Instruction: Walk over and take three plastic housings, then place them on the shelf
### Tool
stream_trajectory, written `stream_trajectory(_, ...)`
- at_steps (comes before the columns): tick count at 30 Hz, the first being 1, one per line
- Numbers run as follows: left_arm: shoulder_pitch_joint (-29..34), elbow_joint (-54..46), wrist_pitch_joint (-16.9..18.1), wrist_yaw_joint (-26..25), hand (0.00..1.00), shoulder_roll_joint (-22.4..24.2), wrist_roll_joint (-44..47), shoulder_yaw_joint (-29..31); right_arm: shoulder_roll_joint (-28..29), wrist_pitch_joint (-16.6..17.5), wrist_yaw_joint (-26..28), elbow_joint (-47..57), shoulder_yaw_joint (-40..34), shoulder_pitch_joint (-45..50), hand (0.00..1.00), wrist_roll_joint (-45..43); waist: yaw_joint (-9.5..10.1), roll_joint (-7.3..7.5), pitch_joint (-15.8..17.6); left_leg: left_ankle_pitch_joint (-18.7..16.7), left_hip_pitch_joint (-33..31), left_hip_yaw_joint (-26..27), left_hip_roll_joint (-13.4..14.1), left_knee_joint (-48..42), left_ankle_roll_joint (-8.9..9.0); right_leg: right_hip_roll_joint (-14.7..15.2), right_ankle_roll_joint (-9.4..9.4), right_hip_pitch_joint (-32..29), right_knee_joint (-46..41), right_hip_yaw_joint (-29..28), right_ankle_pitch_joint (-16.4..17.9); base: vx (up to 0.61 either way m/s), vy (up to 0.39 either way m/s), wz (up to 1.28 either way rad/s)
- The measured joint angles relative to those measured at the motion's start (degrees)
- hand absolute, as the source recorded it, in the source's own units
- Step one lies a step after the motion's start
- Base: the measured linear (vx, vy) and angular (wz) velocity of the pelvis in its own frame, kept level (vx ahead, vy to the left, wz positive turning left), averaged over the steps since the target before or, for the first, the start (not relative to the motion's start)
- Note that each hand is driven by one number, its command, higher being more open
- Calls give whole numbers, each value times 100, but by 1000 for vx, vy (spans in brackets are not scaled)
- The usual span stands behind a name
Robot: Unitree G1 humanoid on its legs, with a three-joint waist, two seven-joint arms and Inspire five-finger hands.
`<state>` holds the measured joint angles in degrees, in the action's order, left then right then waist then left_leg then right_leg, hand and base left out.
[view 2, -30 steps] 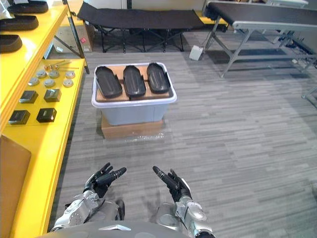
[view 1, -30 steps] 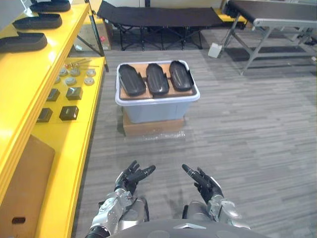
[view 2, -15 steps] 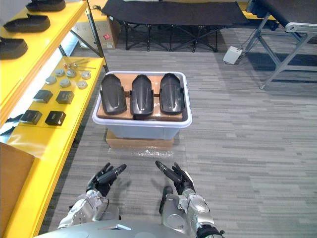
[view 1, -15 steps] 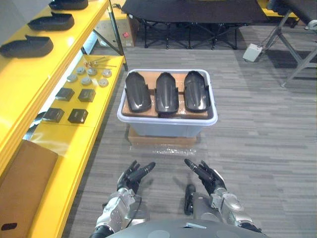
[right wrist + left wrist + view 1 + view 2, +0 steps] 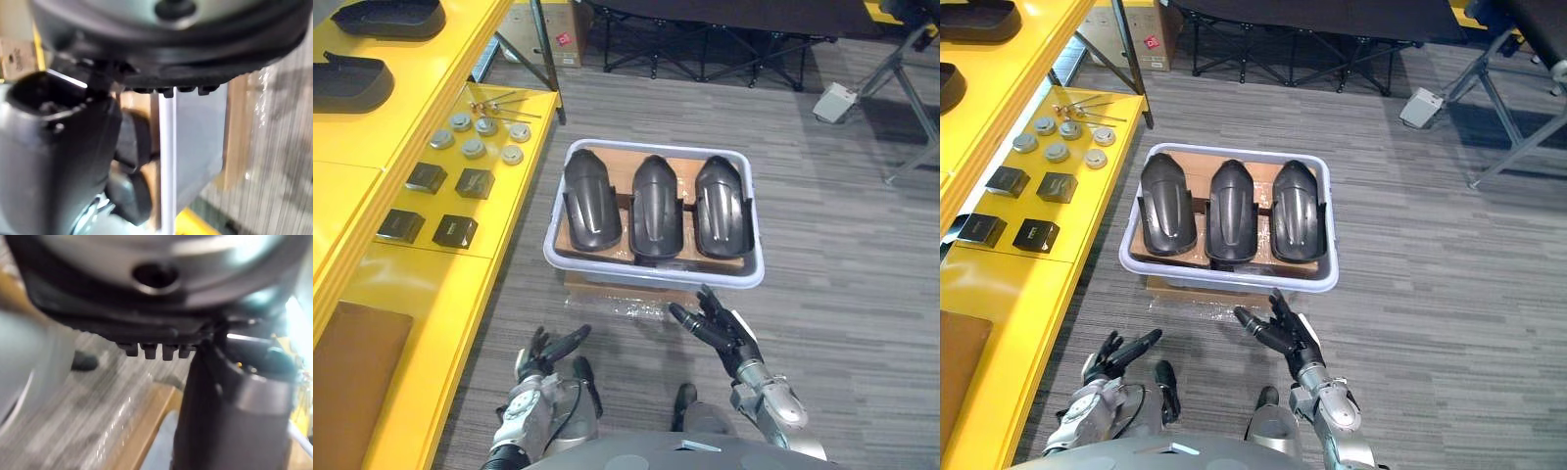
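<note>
Black plastic housings lie three abreast in a pale bin at centre frame. Below it, the left hand and right hand hover empty, fingers extended. A yellow shelf runs down the left.

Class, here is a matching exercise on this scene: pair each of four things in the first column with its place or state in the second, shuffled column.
Things:
1. housings
2. tub
3. discs
4. right hand

Place or state:
A. on the yellow shelf
B. standing on a cardboard box
C. open, raised just before the tub's near rim
D. three side by side in the tub

Pairs: 1-D, 2-B, 3-A, 4-C
</note>
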<state>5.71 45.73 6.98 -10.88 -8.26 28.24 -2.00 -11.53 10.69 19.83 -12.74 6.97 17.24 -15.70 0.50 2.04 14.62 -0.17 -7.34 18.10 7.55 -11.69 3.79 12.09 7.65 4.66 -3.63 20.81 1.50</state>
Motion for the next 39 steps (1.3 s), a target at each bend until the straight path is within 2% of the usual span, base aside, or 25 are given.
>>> stream_trajectory(1, 116, 57, -12, -84, 100, -79, -130, 189, -81, -222, 377, 552, 59, 151, 100, -298, 13, 27, -8, 12, 134, 41, -32, 134, -14, 17, 2, 57, -9, 15, -3, 103, 34, -3)
stream_trajectory(3, 306, 285, -37, -180, 100, -167, -201, 479, -267, -507, 781, 1327, 101, 393, 100, -681, 3, 79, -39, 52, 335, 78, -52, 322, -4, 14, 2, 148, -15, 21, -2, 59, -26, -9)
stream_trajectory(4, 602, 604, -61, -249, 100, -235, -200, 756, -514, -1017, 1398, 1941, 15, 619, 100, -1428, -62, 181, -116, 117, 495, 83, -52, 528, 30, -21, 2, 213, -15, 51, -2, 31, -65, -8)
stream_trajectory(5, 775, 854, -64, -292, 100, -261, -204, 873, -656, -1217, 1742, 2133, -57, 718, 100, -1781, -75, 274, -168, 183, 586, 97, -52, 676, 44, -36, -3, 223, -16, 72, 1, -4, -54, -7)
stream_trajectory(8, 1083, 1274, -50, -277, 100, -239, -230, 1008, -889, -1603, 1967, 2254, -123, 664, 100, -2140, -63, 480, -302, 409, 812, 122, -141, 1152, 15, -29, -82, 233, -15, 102, 66, -60, -20, -3)
stream_trajectory(10, 1146, 1353, -29, -272, 100, -219, -371, 1135, -902, -1746, 1904, 2255, -133, 581, 100, -2335, -52, 523, -333, 519, 885, 126, -227, 1388, -26, 13, -83, 223, -32, 147, 236, -99, 2, 10)
stream_trajectory(11, 1181, 1344, 56, -267, 100, -186, -440, 1208, -889, -1801, 1609, 2264, -122, 482, 100, -2566, -61, 627, -394, 516, 915, 135, -294, 1508, -31, 107, -115, 114, -176, 234, 400, -132, 62, 28)
stream_trajectory(12, 1185, 1271, 152, -250, 100, -172, -465, 1246, -807, -1801, 1247, 2265, -171, 380, 100, -2671, -88, 735, -402, 414, 791, 253, -322, 1245, -149, 294, -54, -49, -508, 267, 566, -121, 84, 33)
stream_trajectory(13, 1177, 1210, 197, -229, 100, -168, -463, 1252, -760, -1801, 1083, 2264, -227, 365, 100, -2689, -101, 774, -377, 202, 604, 242, -268, 662, -202, 363, -47, -118, -688, 267, 634, -84, 79, 37)
stream_trajectory(15, 1204, 995, 326, -158, 100, -148, -423, 1252, -697, -1801, 633, 2272, -399, 369, 100, -2747, -72, 669, -332, -467, 103, 76, -55, -363, -154, 361, -54, -149, -943, 259, 706, -49, 77, 31)
stream_trajectory(17, 1251, 698, 440, -158, 100, -157, -332, 1258, -605, -1801, 574, 2266, -447, 513, 100, -2739, -87, 725, -371, -576, 39, -50, -81, -465, -241, 364, -308, -105, -934, 270, 593, -27, 110, 28)
stream_trajectory(18, 1216, 493, 502, -142, 100, -151, -234, 1258, -602, -1800, 601, 2234, -438, 542, 100, -2714, -94, 631, -323, -607, -40, -173, 54, -525, -263, 225, -537, -132, -1089, 202, 273, -28, 84, 23)
stream_trajectory(19, 1213, 324, 573, -83, 100, -156, -114, 1255, -594, -1801, 608, 2183, -408, 539, 100, -2629, -106, 529, -260, -606, -31, -264, 221, -513, -261, 45, -685, -211, -1224, 49, -37, -57, 109, 27)
stream_trajectory(20, 1217, 167, 695, -14, 100, -165, -56, 1257, -564, -1800, 635, 2168, -403, 601, 100, -2543, -111, 471, -230, -596, -17, -347, 391, -505, -244, -154, -633, -238, -1190, -125, -240, -63, 98, 18)
stream_trajectory(22, 1218, 66, 791, 36, 100, -259, 54, 1269, -539, -1788, 631, 2167, -403, 673, 100, -2511, -63, 616, -306, -581, -39, -336, 423, -507, -218, -240, -408, -101, -780, -175, -360, -52, 17, 5)
stream_trajectory(23, 1220, 45, 802, 38, 100, -260, 107, 1316, -539, -1745, 588, 2166, -410, 650, 100, -2512, -57, 707, -345, -583, -34, -271, 400, -516, -210, -228, -363, 8, -495, -200, -387, -40, -53, -9)
stream_trajectory(25, 1237, 12, 806, 24, 100, -194, 442, 1317, -541, -1718, 417, 2167, -455, 593, 100, -2506, -49, 735, -365, -591, -57, -144, 412, -580, -149, -268, -360, 82, -225, -210, -282, -36, -97, -25)
stream_trajectory(26, 1230, -63, 802, -5, 100, -123, 679, 1310, -545, -1698, 186, 2168, -594, 518, 100, -2442, -78, 716, -358, -654, -227, -124, 444, -836, -93, -286, -285, 143, -52, -197, -77, -28, -137, -19)
stream_trajectory(27, 1215, -94, 802, 20, 100, -88, 792, 1304, -552, -1656, -1, 2149, -689, 496, 100, -2326, -92, 686, -339, -723, -335, -95, 490, -1024, -84, -302, -127, 190, 55, -167, 60, -24, -140, 0)
stream_trajectory(28, 1148, -119, 801, 87, 100, 28, 891, 1269, -562, -1594, -365, 1992, -980, 410, 100, -2149, -98, 500, -251, -800, -421, -44, 734, -1298, -59, -434, -151, 263, 95, -52, 60, -43, -78, 9)
stream_trajectory(29, 1134, -125, 810, 180, 100, 148, 901, 1092, -566, -1562, -761, 1840, -1345, 395, 100, -2040, -100, 345, -207, -793, -421, 62, 825, -1300, -60, -465, -200, 246, 70, -25, 88, -45, -66, 17)
stream_trajectory(30, 1140, -127, 811, 227, 100, 256, 891, 943, -574, -1498, -993, 1739, -1635, 395, 100, -1955, -137, 258, -217, -735, -411, 151, 843, -1207, -54, -449, -201, 230, 63, 17, 90, -23, -31, 20)
stream_trajectory(33, 1190, -232, 774, 270, 100, 379, 904, 787, -612, -1193, -1694, 1706, -2223, 310, 100, -1722, -240, 141, -230, -414, -276, 420, 808, -875, -37, -381, -158, 118, -3, 17, 47, 41, -32, 3)
stream_trajectory(36, 1169, -399, 759, 235, 100, 256, 628, 605, -606, -1034, -2300, 1707, -2447, 197, 100, -1617, -242, 238, -199, -243, -53, 581, 691, -473, -20, -308, -161, 59, -32, -72, 49, 39, -24, -19)
stream_trajectory(39, 987, -712, 613, 209, 100, 130, 507, 435, -595, -1028, -2320, 1602, -2569, 169, 100, -1627, -238, 397, -106, -71, -58, 633, 590, -161, -19, -258, -160, -84, -35, -79, 48, 0, 0, 0)
